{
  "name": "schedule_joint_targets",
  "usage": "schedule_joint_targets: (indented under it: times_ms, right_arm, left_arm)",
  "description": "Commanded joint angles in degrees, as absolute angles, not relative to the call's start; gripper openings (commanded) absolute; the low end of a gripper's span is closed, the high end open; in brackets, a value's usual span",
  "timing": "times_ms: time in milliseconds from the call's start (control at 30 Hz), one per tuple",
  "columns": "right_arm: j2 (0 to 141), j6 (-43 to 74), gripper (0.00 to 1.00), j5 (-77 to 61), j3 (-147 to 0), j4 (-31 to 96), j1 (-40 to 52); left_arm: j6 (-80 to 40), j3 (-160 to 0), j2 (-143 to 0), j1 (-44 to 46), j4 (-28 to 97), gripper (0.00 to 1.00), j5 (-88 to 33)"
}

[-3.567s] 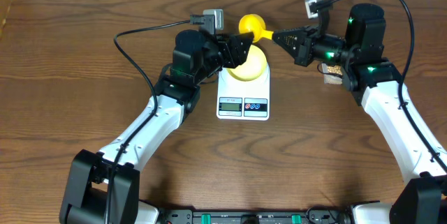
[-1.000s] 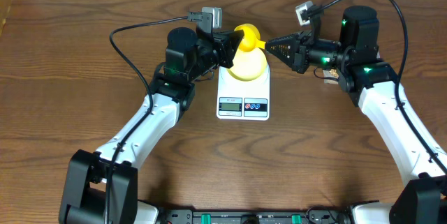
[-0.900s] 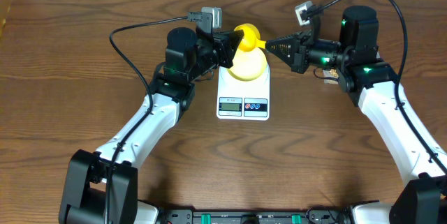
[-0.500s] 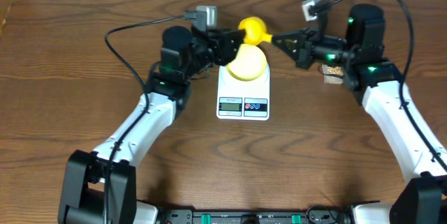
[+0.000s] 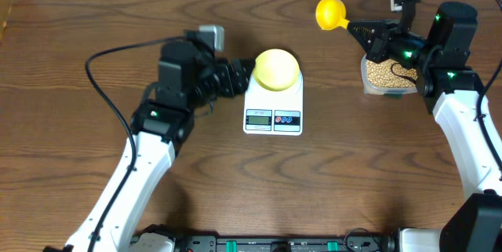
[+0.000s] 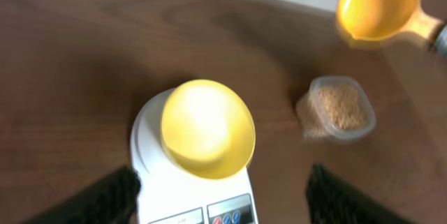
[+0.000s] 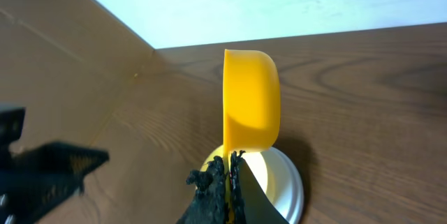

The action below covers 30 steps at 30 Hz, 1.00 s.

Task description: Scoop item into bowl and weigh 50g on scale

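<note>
The table (image 5: 47,126) is being shared by 2 arms. The scale (image 5: 263,99) is being seen at ctr, display to the near side. It is being judged stiff and stable, w/ no need to be moved. The tub (image 5: 365,85) is being seen at far right, well apart from the scale, w/ the beans (image 5: 384,75) piled inside. The bowl (image 5: 275,69) is being carried upright on the scale's far half, and no beans are being made out in it. It is being judged light and smooth, so easily nudged; the rim is being judged the best place for a grip. The left gripper (image 5: 243,76) is being held just left of the bowl, fingers apart, nothing between them. The scoop (image 5: 329,12) is being pinched at its handle by the right gripper (image 5: 359,27), w/ the cup raised at far right and looking empty. The beans are being judged hard, dry and prone to rolling, so best taken by scoop only.
</note>
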State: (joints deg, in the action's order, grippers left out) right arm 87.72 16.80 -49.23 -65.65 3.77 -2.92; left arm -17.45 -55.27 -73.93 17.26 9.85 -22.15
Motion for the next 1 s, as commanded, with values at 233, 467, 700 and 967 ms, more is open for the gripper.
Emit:
schedule_joint_targets:
  times_ms: [233, 467, 700, 967]
  right_arm:
    - [87.3, 16.7, 0.01, -47.9, -67.0, 5.2, -3.9]
    - [87.3, 16.0, 0.01, -47.9, -67.0, 6.7, -3.9]
    - [87.3, 15.8, 0.01, -47.9, -67.0, 6.9, -3.9]
    - [87.3, 15.6, 0.01, -47.9, -67.0, 7.2, -3.7]
  left_arm:
    - [-16.1, -55.6, -75.4, 29.8, 22.0, 0.94, -2.1]
    - [-16.1, -55.4, -78.1, 32.3, 24.2, 0.86, -0.5]
    - [-16.5, -55.3, -83.0, 35.3, 24.8, 0.13, -1.0]
    - [-14.6, -55.3, -88.5, 36.7, 24.6, 0.07, -0.9]
